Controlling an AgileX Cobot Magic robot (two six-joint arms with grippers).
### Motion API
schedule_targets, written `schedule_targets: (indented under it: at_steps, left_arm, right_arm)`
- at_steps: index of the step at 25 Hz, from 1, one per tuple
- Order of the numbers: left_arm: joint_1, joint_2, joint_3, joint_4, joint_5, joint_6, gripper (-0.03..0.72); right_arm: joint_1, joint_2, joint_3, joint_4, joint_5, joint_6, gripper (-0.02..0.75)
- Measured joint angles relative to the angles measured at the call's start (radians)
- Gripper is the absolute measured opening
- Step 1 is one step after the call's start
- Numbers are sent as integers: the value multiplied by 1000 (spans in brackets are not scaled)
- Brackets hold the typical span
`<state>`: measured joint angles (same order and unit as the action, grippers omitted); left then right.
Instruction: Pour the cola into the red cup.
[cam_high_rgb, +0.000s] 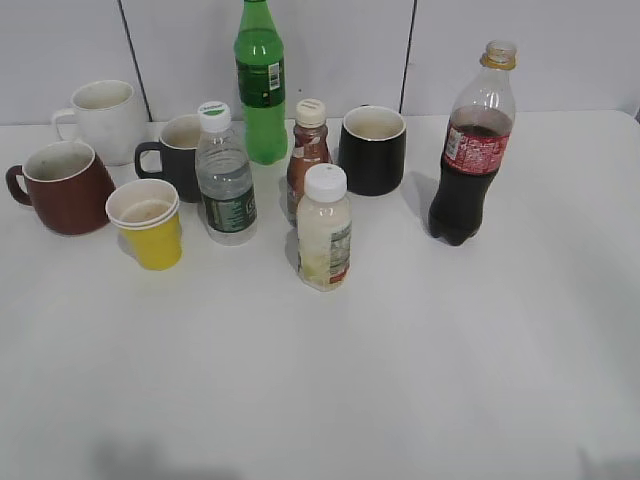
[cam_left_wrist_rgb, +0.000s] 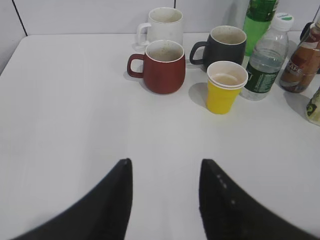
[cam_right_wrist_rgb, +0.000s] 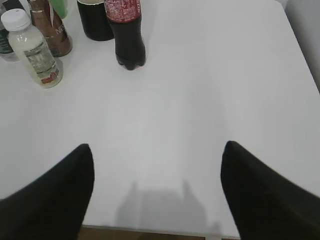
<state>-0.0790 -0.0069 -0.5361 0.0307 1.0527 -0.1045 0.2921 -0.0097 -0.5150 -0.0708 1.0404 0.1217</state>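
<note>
Fingers spread, above table

The white bench carries the cola at upper right, the red cup at far left, a yellow paper cup just beside it, and a pale bottle at centre.

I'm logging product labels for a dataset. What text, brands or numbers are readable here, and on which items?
No text reads with certainty.
Cola bottle: white print on red label, blurred.
Green bottle: dark label, too small.
Clear water bottle: green label and cap print, unreadable.
Small brown bottle: partial letters, not legible.
White-capped bottle: label blurred.
Mugs, yellow cup: none.
</note>
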Motion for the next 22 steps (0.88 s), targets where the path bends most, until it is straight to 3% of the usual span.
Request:
schedule_targets:
  at_steps: [12,18,20,22]
  left_arm:
    - [0,17,-11,0,-41,0,274]
    - [0,311,5,180,-638,0,212]
    - [1,502,34,187,-856,-23,209]
    - [18,697,44,128,-1044,-52,209]
  right_arm:
    - [0,0,0,4,0,0,592]
    - [0,0,0,5,0,0,592]
    - [0,0,0,8,0,0,592]
    - [0,0,0,8,0,0,592]
